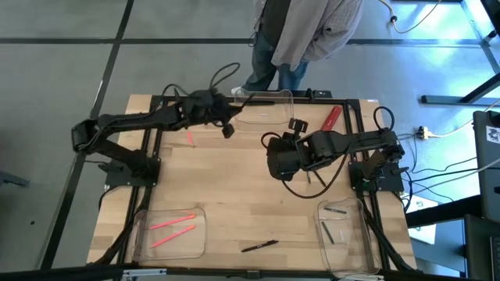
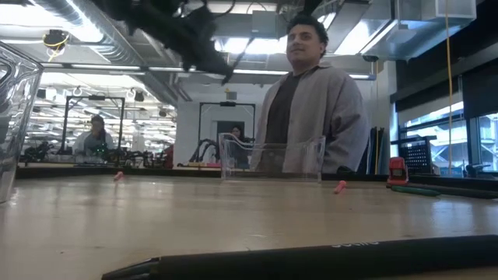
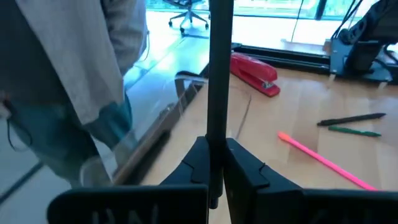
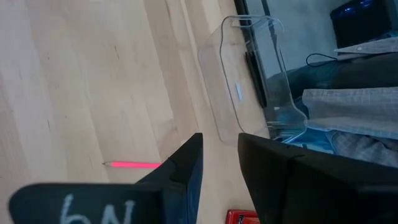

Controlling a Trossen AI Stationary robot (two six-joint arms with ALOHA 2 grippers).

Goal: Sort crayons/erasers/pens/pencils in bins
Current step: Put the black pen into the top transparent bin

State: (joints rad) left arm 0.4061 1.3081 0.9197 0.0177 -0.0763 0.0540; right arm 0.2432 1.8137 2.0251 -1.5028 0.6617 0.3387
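Bright, even overhead light falls on the wooden table [image 1: 234,195], leaving only soft shadows. In the low view, ceiling strip lights [image 2: 257,45] glare, and the near black pen [image 2: 311,258] is blurred.

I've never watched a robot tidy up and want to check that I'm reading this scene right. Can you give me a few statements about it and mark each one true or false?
1. The left tool grips a black pen. True.
2. The near-left bin holds two pink sticks. True.
3. The right tool holds a pink stick. False: it is open and empty, and the loose pink stick lies on the table.
4. The red stapler sits inside a bin. False: it lies on the table, beside the far bin.
5. A person stands at the table's far edge. True.
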